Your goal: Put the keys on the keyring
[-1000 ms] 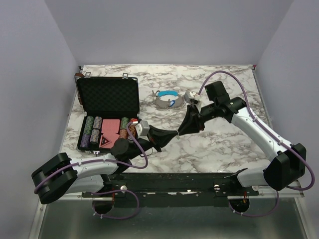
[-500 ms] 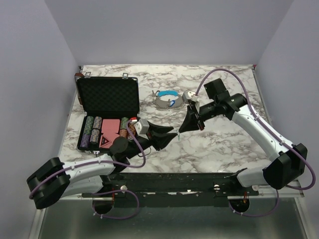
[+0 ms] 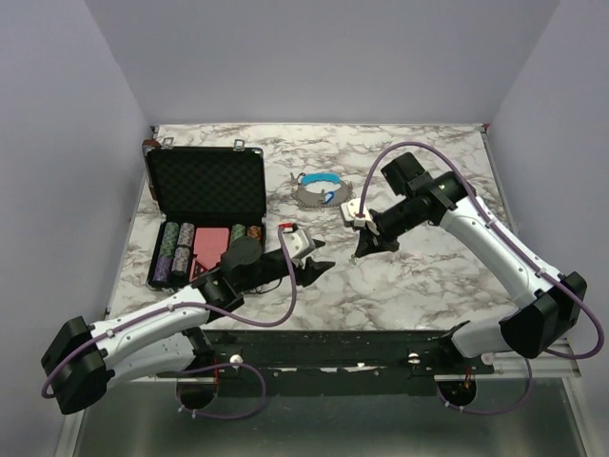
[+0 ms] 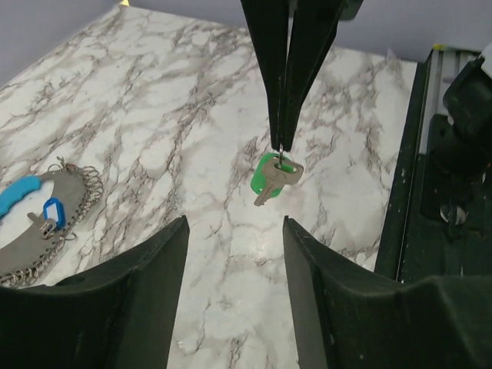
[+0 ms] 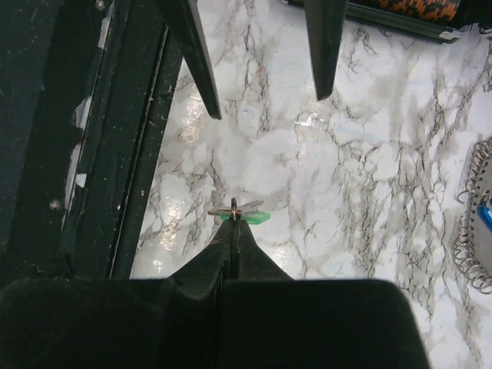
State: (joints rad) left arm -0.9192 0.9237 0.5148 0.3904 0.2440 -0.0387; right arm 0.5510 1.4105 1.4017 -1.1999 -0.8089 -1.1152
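Green-headed key (image 4: 270,175) is dangling from your pinching right claw (image 4: 281,146), on a small metal ring; your left claw (image 4: 234,231) is gaping empty, the ring already through the key.

Marble tabletop (image 3: 428,152), with an open black case (image 3: 205,186) on the left. There are poker chips (image 3: 171,252) and a red pack (image 3: 211,243) in its near half. The keyring (image 3: 319,192) with the blue bit lies flat, right of the case. The left gripper (image 3: 319,273) has its jaws spread. The right gripper (image 3: 359,251) is pinched closed with the tip pointing down, near the left one. Can just make out something small hanging from its fingers from up here.
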